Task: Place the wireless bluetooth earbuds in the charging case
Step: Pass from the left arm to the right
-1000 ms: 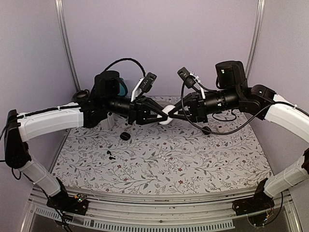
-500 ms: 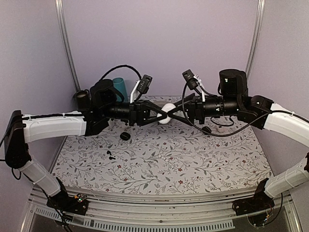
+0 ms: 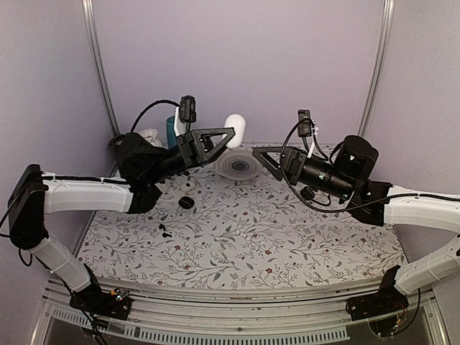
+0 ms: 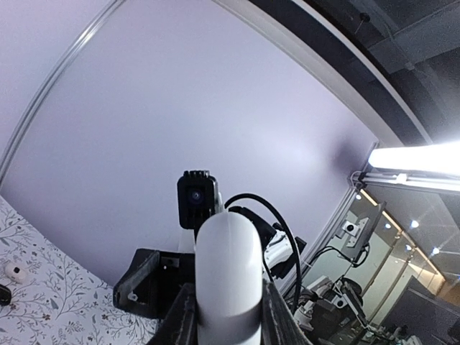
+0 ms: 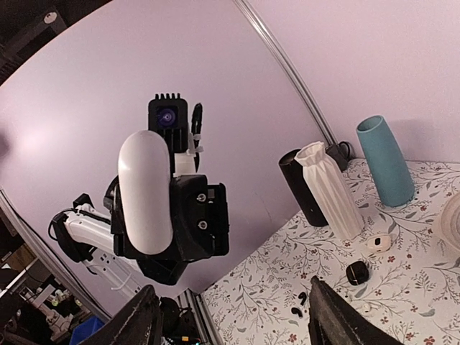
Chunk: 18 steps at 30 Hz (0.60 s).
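Observation:
My left gripper (image 3: 228, 135) is lifted high over the back of the table and is shut on a white charging case (image 3: 235, 129), which stands upright between its fingers (image 4: 284, 320). In the right wrist view the same white case (image 5: 145, 194) faces me, held by the left gripper. My right gripper (image 3: 263, 155) hangs open and empty to the right of it, apart from the case. On the table, two black earbuds (image 5: 302, 296) lie beside a shut black case (image 5: 357, 272). They also show as black earbuds (image 3: 164, 230) near the black case (image 3: 186, 203).
A teal vase (image 5: 386, 162), a white ribbed vase (image 5: 330, 190) and a black cylinder (image 5: 302, 190) stand at the back left. A small white case (image 5: 379, 242) lies in front of them. A pale ribbed disc (image 3: 237, 167) sits at the back centre.
The right gripper has opened, let go of the white case and drawn back to the right. The left arm has swung the case upward.

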{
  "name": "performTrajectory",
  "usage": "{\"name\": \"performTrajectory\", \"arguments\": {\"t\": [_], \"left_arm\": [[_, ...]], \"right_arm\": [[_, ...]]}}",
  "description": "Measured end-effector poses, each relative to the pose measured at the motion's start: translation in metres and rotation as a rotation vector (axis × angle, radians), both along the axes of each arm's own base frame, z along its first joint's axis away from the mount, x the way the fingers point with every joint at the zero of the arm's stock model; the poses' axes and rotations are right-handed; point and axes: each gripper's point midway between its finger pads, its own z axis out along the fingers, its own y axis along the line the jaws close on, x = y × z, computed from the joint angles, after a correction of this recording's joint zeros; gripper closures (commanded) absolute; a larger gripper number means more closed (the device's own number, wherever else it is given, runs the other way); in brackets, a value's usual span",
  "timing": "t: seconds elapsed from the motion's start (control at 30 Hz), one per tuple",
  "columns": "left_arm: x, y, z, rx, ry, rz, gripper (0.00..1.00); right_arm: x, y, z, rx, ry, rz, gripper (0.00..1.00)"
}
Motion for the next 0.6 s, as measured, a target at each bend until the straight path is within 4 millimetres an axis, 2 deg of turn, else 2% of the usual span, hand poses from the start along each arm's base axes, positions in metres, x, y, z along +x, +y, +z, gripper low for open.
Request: {"name": "performTrajectory", "arguments": {"t": [0.37,0.6], "left_arm": [[0.008,-0.002,0.000,-0.047,0.064,0.021,1.00],[0.005,-0.009,-0.005,-0.039,0.077,0.012,1.00]], "right_arm": [[0.001,0.017,0.023,0.079,-0.023,0.010,0.41],[0.001,0.027,0.027,0.082,-0.026,0.041,0.51]]}}
